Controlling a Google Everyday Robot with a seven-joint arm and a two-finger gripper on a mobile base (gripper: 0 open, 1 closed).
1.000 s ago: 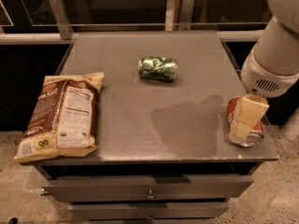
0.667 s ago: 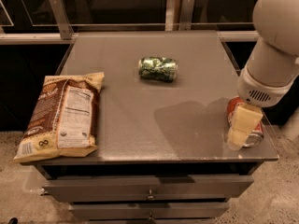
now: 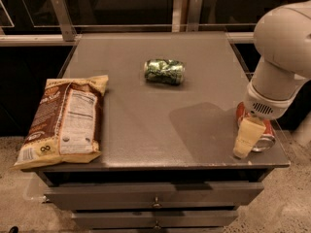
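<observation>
My gripper (image 3: 249, 139) hangs from the white arm (image 3: 279, 57) at the table's front right corner. It is right against a red can (image 3: 267, 141) lying on its side, partly covering the can from the front. The can lies close to the table's right edge. A crushed green can (image 3: 164, 72) lies on its side in the middle of the grey tabletop (image 3: 146, 130), well away from the gripper. A brown and cream chip bag (image 3: 65, 120) lies flat at the front left.
The table has drawers (image 3: 155, 195) below its front edge. A rail with metal posts (image 3: 63, 16) and glass runs along the back. Speckled floor (image 3: 286, 203) lies to the right and in front.
The arm has swung further into view, and the gripper has shifted slightly down and towards the table's front, staying at the red can. The other objects have not moved.
</observation>
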